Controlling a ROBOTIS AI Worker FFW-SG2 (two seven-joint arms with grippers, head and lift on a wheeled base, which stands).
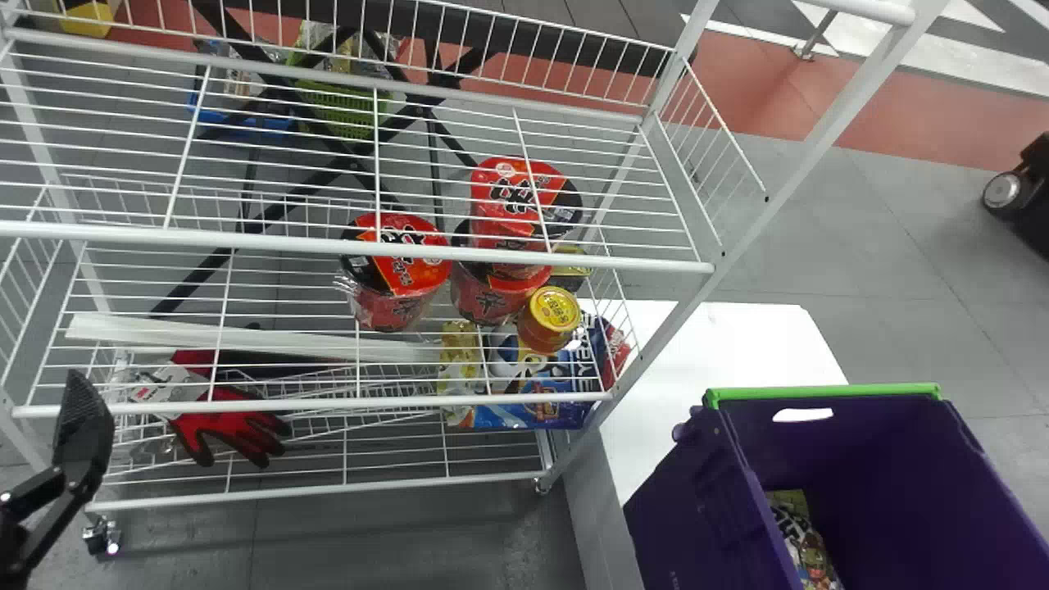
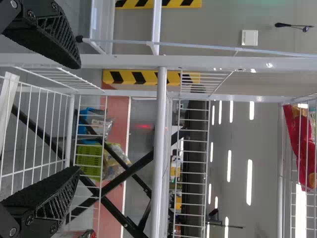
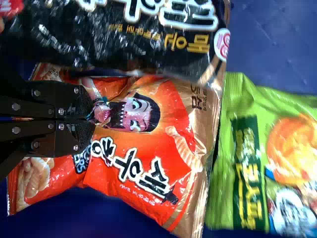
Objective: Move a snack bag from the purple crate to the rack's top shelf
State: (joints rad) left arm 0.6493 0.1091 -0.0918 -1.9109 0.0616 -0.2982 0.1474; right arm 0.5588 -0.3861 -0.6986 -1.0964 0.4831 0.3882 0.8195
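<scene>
Your right gripper (image 3: 93,119) has its jaws brought together on the orange-red snack bag (image 3: 148,171), pinching the wrapper into creases, as your right wrist view shows. That bag is among others inside the purple crate (image 1: 697,492), which sits at the lower right of your head view with a green strip (image 1: 824,392) along its far rim. A black bag (image 3: 124,47) partly covers the one you're gripping, and a green bag (image 3: 242,163) lies just beside it. Your left gripper (image 1: 82,434) is at the lower left of the head view, in front of the white wire rack (image 1: 361,245), its jaws spread well apart. On the rack you have red-and-black noodle cups (image 1: 397,270) near the middle of the frame, with a yellow-lidded tub (image 1: 551,315) just beside them, and red-and-black gloves (image 1: 229,426) at the lower left. A white surface (image 1: 729,340) shows between rack and crate.
</scene>
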